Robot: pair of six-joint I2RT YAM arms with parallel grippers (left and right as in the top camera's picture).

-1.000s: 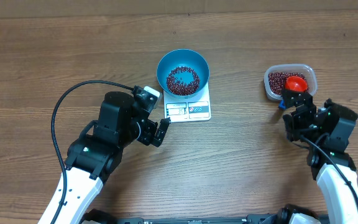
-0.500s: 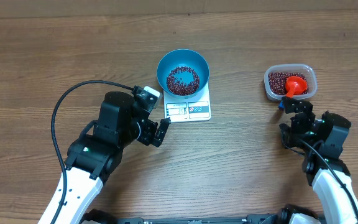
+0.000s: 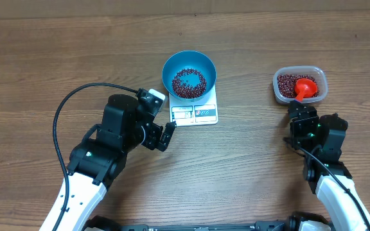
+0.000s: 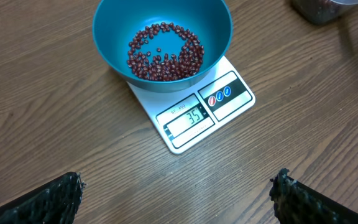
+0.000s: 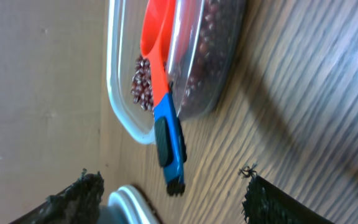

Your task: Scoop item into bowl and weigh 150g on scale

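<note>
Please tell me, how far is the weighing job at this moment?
Done: some beans lie in the bowl on the scale, whose display appears to read 35. In hand: the right gripper, jaws open, is at the handle of the scoop resting in the tub, not gripping. Remaining: more scoops until 150.

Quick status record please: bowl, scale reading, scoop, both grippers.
bowl: on scale, beans inside
display: 35
scoop: in tub, handle over the rim
left gripper: open, empty, near scale
right gripper: open, at scoop handle, not gripping
</note>
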